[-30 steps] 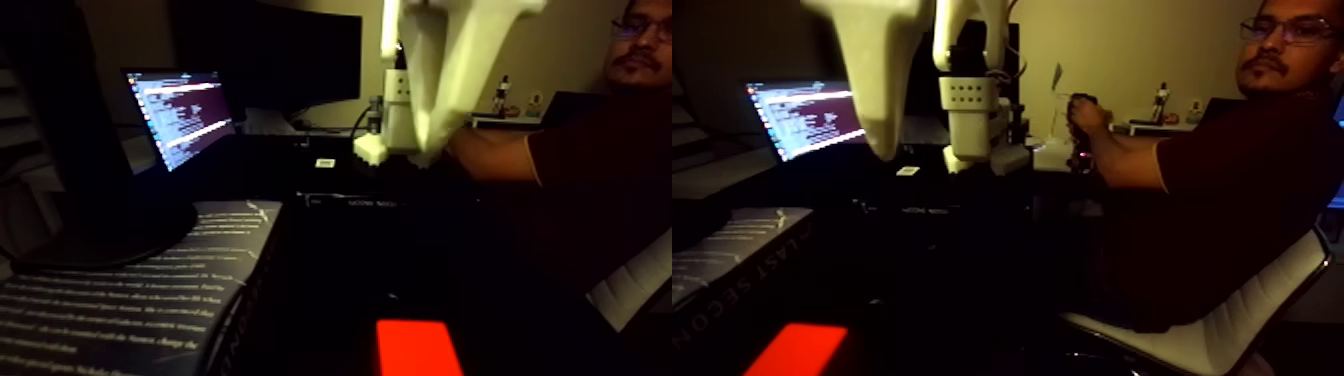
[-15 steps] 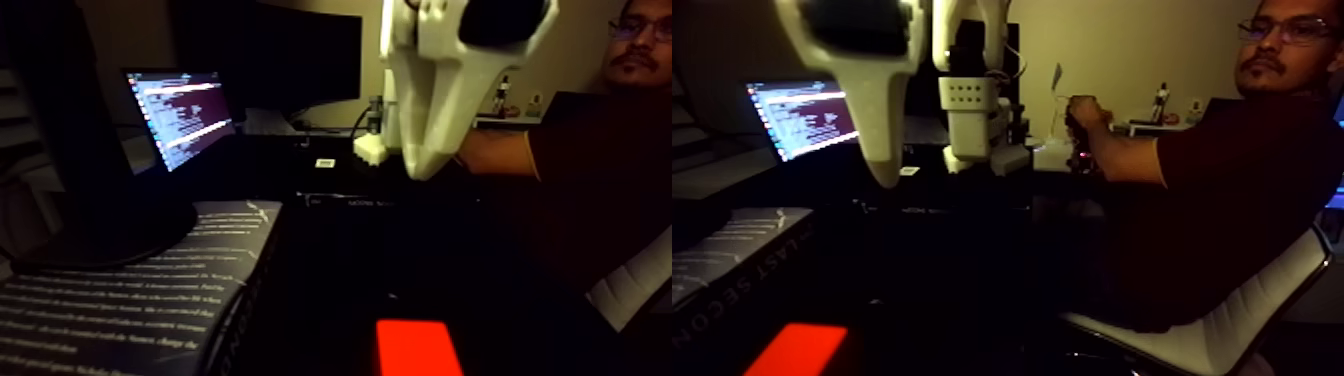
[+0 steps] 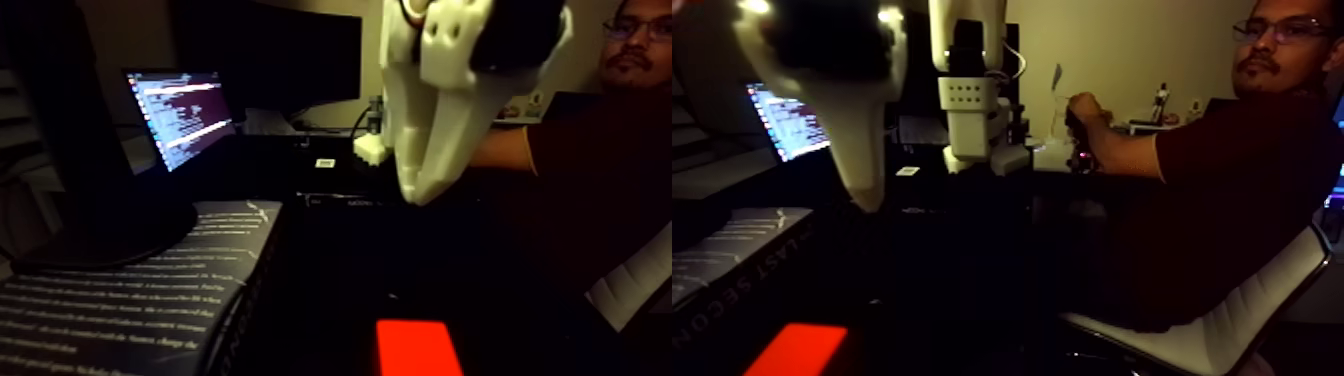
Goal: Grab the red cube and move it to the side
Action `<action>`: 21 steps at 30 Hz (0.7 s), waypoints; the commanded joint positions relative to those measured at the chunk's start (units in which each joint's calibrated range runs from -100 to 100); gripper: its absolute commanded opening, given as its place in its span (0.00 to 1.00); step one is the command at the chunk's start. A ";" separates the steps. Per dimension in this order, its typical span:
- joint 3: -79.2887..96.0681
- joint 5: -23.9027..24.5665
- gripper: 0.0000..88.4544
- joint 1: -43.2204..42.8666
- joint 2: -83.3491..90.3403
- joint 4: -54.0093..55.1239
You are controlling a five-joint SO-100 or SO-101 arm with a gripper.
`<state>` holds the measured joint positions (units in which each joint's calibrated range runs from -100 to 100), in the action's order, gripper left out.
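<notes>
Nearest, the red cube (image 3: 415,347) sits on the dark table at the bottom edge of the fixed view, well below the claw (image 3: 420,190) and apart from it. Judging by its smooth, flat faces, it looks small, light and stiff, maybe a little slippery, so a squeeze across two opposite sides at mid-height should hold it. The claw's fingers are pressed together. Left of it lies a printed book (image 3: 130,290), beyond that a lit laptop (image 3: 180,115). Behind sits a person (image 3: 1230,180).
</notes>
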<state>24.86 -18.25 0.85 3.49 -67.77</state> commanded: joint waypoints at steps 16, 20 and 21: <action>-7.95 -15.01 0.07 2.56 -5.42 -2.25; -10.94 -23.11 0.13 2.40 -5.26 -10.36; -11.76 -24.78 0.13 2.48 -5.17 -12.30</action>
<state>16.33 -38.28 3.24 -2.15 -74.95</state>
